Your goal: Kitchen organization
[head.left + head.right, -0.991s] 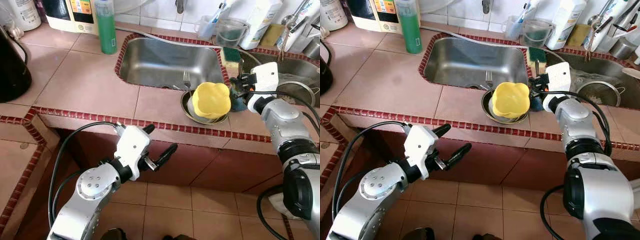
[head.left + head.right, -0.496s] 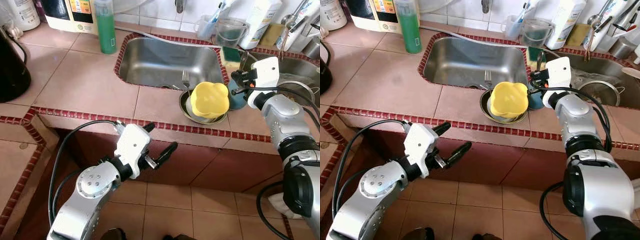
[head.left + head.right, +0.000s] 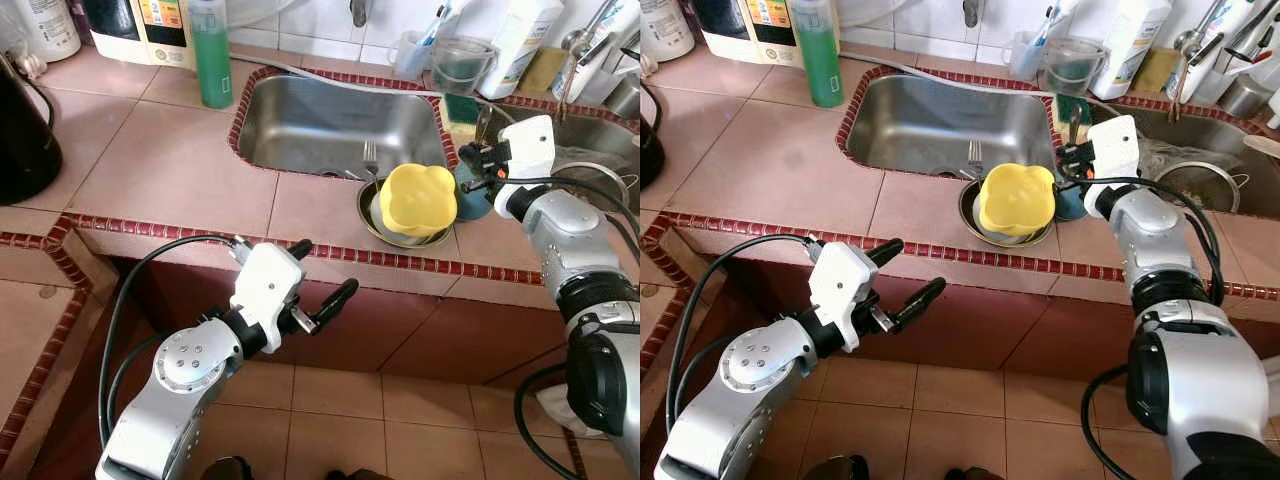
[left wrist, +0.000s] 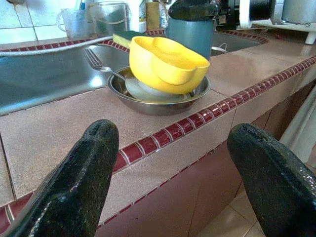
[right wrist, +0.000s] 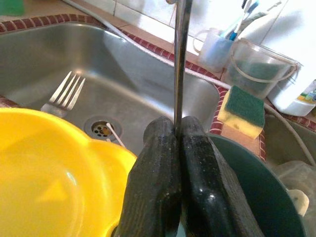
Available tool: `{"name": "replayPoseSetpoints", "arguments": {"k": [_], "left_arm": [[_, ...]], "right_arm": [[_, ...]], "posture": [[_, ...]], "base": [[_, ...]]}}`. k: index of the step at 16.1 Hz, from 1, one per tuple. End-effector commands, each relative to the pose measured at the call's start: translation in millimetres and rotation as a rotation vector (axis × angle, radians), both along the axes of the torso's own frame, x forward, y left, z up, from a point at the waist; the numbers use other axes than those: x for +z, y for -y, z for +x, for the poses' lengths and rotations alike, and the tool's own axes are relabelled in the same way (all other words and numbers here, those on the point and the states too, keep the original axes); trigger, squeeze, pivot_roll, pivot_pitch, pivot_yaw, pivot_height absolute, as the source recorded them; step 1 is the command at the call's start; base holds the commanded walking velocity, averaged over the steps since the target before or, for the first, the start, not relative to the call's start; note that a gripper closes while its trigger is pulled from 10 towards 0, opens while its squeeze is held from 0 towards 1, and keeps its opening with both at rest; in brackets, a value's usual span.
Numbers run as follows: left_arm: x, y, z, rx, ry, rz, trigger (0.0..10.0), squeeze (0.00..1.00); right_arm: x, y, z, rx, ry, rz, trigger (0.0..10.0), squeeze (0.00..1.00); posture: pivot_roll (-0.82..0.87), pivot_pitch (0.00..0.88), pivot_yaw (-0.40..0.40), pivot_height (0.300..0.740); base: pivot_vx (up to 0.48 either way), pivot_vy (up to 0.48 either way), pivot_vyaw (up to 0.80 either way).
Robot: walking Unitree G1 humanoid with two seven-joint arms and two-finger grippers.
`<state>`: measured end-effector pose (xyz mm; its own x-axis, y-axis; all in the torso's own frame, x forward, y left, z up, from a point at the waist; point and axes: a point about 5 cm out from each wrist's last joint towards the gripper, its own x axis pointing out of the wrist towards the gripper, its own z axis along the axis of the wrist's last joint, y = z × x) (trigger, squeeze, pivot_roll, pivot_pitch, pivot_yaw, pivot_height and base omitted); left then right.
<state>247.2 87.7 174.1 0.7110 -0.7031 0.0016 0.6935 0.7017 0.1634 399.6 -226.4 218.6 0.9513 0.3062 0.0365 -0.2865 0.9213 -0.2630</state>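
Observation:
My right gripper is shut on a thin metal utensil, which stands upright just above the rim of a teal cup. The cup stands on the counter beside a yellow bowl. That bowl rests tilted in a shallow metal bowl near the counter's front edge. A fork leans from the metal bowl into the sink. My left gripper is open just beyond the counter's edge, in front of the bowls, with nothing between its fingers.
A green bottle stands left of the sink. A black kettle sits at the far left. A sponge, a clear jug and bottles crowd the back. A second basin with dishes lies to the right.
My right gripper has lifted slightly with the utensil, uncovering the teal cup beneath it. My left gripper has stayed about where it was.

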Motion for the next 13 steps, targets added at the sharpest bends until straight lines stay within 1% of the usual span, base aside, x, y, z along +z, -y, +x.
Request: {"name": "replayPoseSetpoints", "arguments": {"k": [1,2,10,11,12,13], "left_arm": [[-1.5,2.2,-0.1,-0.008,-0.004,-0.001,10.0,0.0],[-1.5,3.2,-0.1,-0.013,-0.004,0.0,10.0,0.0],[-2.4,6.3,1.2,-0.032,-0.002,0.0,10.0,0.0],[-2.4,7.6,1.6,-0.035,-0.001,-0.002,10.0,0.0],[-2.3,8.9,1.7,-0.038,0.0,-0.005,10.0,0.0],[-2.6,9.6,1.6,-0.041,0.0,-0.006,10.0,0.0]], "right_arm": [[-18.2,6.0,-4.7,0.004,-0.086,-0.039,0.0,0.0],[-22.3,7.4,-5.3,-0.01,-0.111,-0.061,10.0,0.0],[-17.6,9.5,-5.3,-0.012,-0.084,-0.012,10.0,0.0],[-19.3,10.9,-6.4,-0.001,-0.096,0.008,10.0,0.48],[-20.1,12.6,-7.4,0.003,-0.098,0.02,10.0,1.0],[-19.2,13.7,-7.8,-0.004,-0.083,0.01,10.0,1.0]], "posture": [[0.03,0.16,-0.127,0.732],[0.03,0.159,-0.126,0.732],[0.01,0.14,-0.118,0.732],[0.0,0.137,-0.118,0.732],[0.0,0.134,-0.117,0.732],[0.0,0.133,-0.115,0.732]], "base": [[0.0,0.0,0.0],[0.0,0.0,0.0],[0.0,0.0,0.0],[0.0,0.0,0.0],[0.0,0.0,0.0],[0.0,0.0,0.0]]}}
